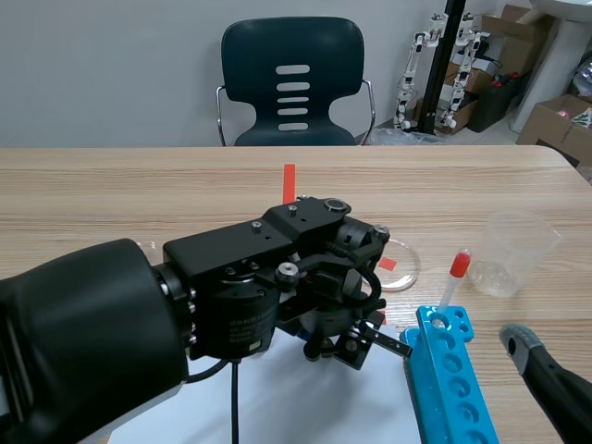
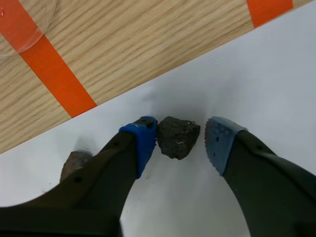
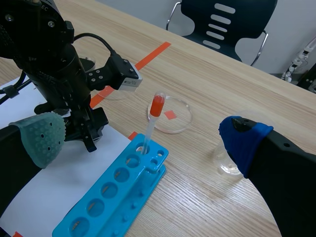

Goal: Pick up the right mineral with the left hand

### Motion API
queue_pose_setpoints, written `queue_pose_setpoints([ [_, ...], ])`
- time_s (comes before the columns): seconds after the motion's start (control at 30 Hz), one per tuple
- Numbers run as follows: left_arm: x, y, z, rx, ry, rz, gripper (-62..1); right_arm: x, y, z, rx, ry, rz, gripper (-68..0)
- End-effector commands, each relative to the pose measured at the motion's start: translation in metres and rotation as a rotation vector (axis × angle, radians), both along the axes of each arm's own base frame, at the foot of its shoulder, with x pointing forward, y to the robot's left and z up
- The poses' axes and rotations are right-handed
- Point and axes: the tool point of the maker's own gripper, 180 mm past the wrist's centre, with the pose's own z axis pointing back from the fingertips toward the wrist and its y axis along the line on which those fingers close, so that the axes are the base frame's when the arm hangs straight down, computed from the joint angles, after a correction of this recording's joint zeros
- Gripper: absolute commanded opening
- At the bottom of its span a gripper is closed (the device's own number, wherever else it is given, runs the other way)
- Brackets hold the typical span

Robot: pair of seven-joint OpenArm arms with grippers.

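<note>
Left jaws apart around mineral (image 2: 177, 137)

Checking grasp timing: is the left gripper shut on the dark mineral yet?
Open: left gripper straddles the mineral, with a gap beside one pad.

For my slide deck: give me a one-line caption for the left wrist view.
Open left tool straddles a dark mineral on white paper, one pad touching it.

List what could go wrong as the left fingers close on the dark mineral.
1. One pad seems to touch the dark mineral while the other stands apart: closing may shove or twist it on the white paper.
2. The brown mineral lies right beside one finger and might get nudged.
</note>
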Motion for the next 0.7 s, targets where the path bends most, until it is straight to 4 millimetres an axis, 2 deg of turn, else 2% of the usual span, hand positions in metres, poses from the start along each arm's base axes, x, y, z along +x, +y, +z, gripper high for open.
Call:
queue_pose_setpoints([
  [0.0,0.001,-0.013,0.008,-0.028,-0.005,-0.004,-39.8,0.004,0.002,0.009,0.012,-0.03,0.009,0.4],
  [0.23,0.0,-0.013,0.008,-0.027,-0.005,-0.004,-47.8,0.004,0.002,0.009,0.012,-0.03,0.009,0.4],
  [0.4,0.002,-0.014,0.008,-0.03,-0.013,-0.005,-48.1,0.004,0.002,0.009,0.012,-0.03,0.009,0.4],
  [0.67,0.017,-0.017,0.019,-0.09,-0.074,0.026,-47.7,0.004,0.002,0.009,0.012,-0.03,0.009,0.4],
])
